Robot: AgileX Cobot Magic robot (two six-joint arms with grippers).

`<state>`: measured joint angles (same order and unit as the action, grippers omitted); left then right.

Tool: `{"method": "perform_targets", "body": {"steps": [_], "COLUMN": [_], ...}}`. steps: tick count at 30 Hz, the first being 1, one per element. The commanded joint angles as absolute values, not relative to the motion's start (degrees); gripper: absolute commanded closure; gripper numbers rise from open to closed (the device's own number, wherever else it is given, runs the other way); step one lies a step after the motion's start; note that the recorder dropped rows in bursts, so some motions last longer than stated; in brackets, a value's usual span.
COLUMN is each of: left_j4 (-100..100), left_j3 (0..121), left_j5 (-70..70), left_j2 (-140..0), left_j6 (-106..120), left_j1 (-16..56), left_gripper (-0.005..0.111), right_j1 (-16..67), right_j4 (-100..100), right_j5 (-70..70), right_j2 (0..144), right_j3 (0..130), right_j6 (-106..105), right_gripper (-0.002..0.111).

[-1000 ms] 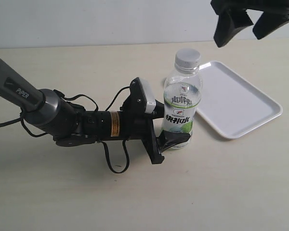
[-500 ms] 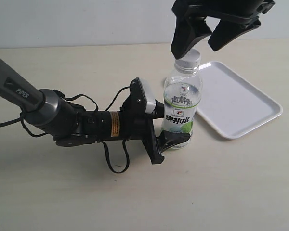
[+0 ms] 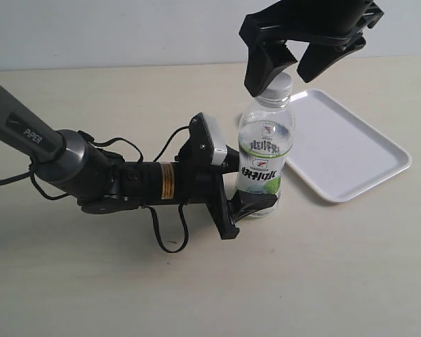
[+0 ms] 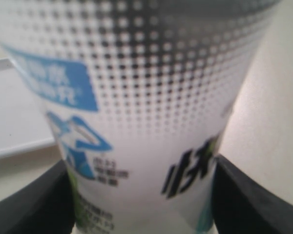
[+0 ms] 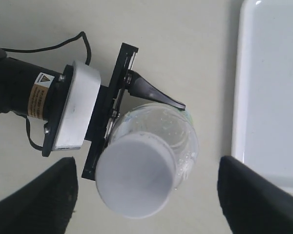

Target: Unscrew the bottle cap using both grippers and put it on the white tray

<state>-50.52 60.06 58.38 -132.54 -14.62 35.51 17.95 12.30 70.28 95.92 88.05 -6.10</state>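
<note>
Bottle [image 4: 136,97] btwn L gripper [image 4: 141,200] fingers [image 4: 34,204]

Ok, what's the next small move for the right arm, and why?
Probably lower the right gripper a little. It is open and roughly centred over the cap, but its tips look only level with the cap's top. The left gripper clamps the bottle upright.

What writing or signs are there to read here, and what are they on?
"PiPER": on the dark grey arm.
On the bottle label: dark Chinese lettering, too blurred to read.
On the yellow sticker on that arm: a warning triangle shows, print too small to read.
</note>
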Motion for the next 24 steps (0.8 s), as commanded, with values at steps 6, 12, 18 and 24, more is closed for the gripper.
{"method": "perform_targets", "body": {"steps": [6,12,18,24], "left_j4": [-52.2,-52.2,-52.2,-52.2], "left_j3": [59.9,59.9,59.9,59.9], "left_j5": [55.4,55.4,55.4,55.4], "left_j2": [-132.6,-132.6,-132.6,-132.6], "left_j6": [-14.1,-14.1,-14.1,-14.1], "left_j1": [35.6,35.6,35.6,35.6], "left_gripper": [0.107,0.107,0.107,0.107], "right_j1": [18.0,18.0,18.0,18.0], "right_j4": [11.9,11.9,12.1,13.8], "right_j5": [70.0,70.0,70.0,69.1], "right_j2": [97.5,97.5,97.5,97.5], "right_j3": [88.6,88.6,88.6,88.6], "right_j6": [-7.0,-7.0,-7.5,-7.9], "right_gripper": [0.034,0.039,0.044,0.050]}}
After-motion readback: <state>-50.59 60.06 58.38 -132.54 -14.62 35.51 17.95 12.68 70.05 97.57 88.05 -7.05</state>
